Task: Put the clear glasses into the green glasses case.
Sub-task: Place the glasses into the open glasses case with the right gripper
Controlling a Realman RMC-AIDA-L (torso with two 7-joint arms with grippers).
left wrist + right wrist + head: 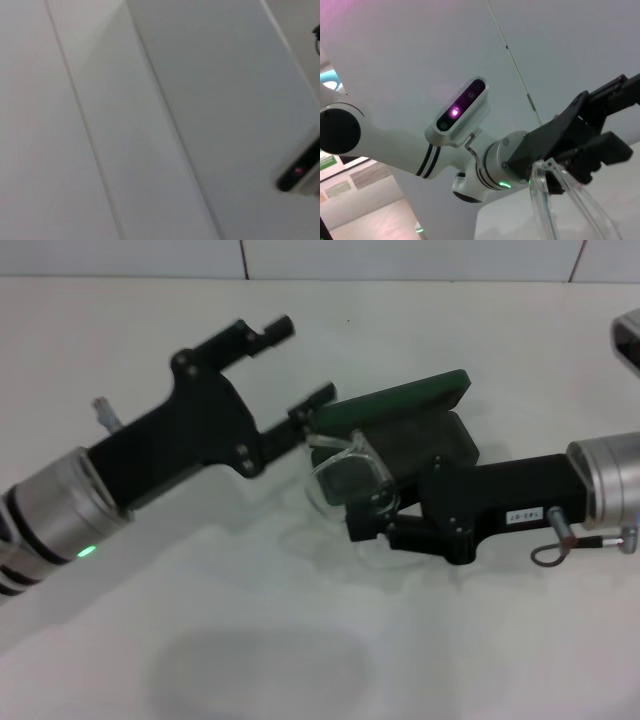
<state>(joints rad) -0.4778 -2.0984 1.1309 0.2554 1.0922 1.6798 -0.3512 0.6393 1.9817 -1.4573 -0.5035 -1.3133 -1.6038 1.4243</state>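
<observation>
The green glasses case [425, 392] lies open at the middle of the white table, its lid raised at the back and its dark lining facing me. At the case's near left end the clear glasses [345, 472] are held tilted, with my right gripper [378, 525] shut on their lower rim. In the right wrist view the clear glasses [551, 197] show as transparent arms close to the camera. My left gripper [300, 362] is open just left of the case, its lower finger [312, 402] next to the lid's corner and the glasses' top edge. It also shows in the right wrist view as the left gripper [625, 117].
The white table [300, 640] runs back to a tiled wall. A grey and black device [628, 340] sits at the right edge. The left wrist view shows only pale surfaces and a small dark part [299, 172] at its edge.
</observation>
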